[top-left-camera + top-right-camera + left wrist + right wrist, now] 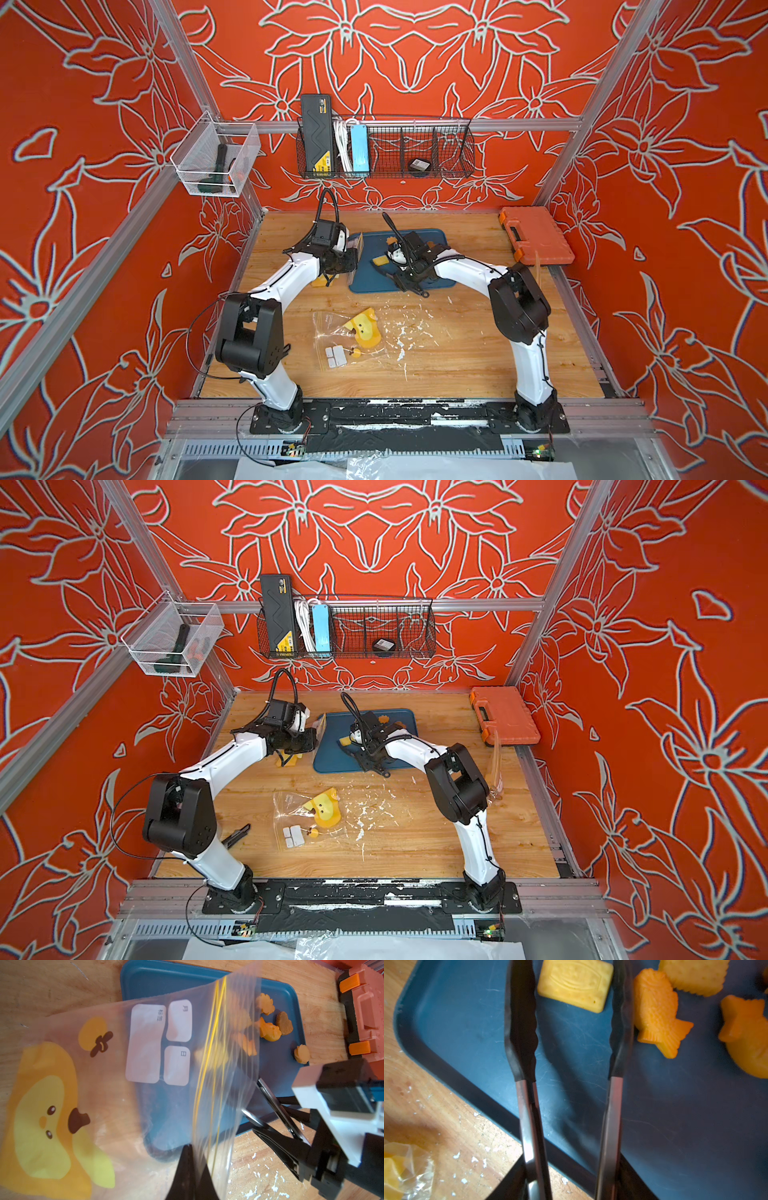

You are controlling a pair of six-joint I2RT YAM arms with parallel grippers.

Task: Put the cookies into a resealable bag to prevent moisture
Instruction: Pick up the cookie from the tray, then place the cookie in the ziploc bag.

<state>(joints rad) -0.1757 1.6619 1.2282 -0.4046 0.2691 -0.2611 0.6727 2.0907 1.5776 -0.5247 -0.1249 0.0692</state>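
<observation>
Two arms reach in at the blue tray [432, 243] at the far side of the table [457, 357]. My left gripper [196, 1153] is clamped tight on the bag [145, 1088], pinching it at the yellow zip lines. The bag hangs at the tray's left edge, its printed end trailing onto the wood beside the tray. Blurred orange shapes show through the plastic; I can't tell whether they are inside or behind it.

My right gripper [572, 1186] is closed around the handles of the tongs [527, 1105]. The tong arms stand spread apart over the tray, with a rectangular cookie [575, 982] lying between the tips, touching neither. Just outside the tongs lie a fish cookie [656, 1012], a second fish [747, 1036] and a square one [693, 974]. More cookies [270, 1031] sit further along the tray.

A spare bag [353, 336] lies flat mid-table among white flecks, and an orange case [536, 241] sits in the far right corner.
</observation>
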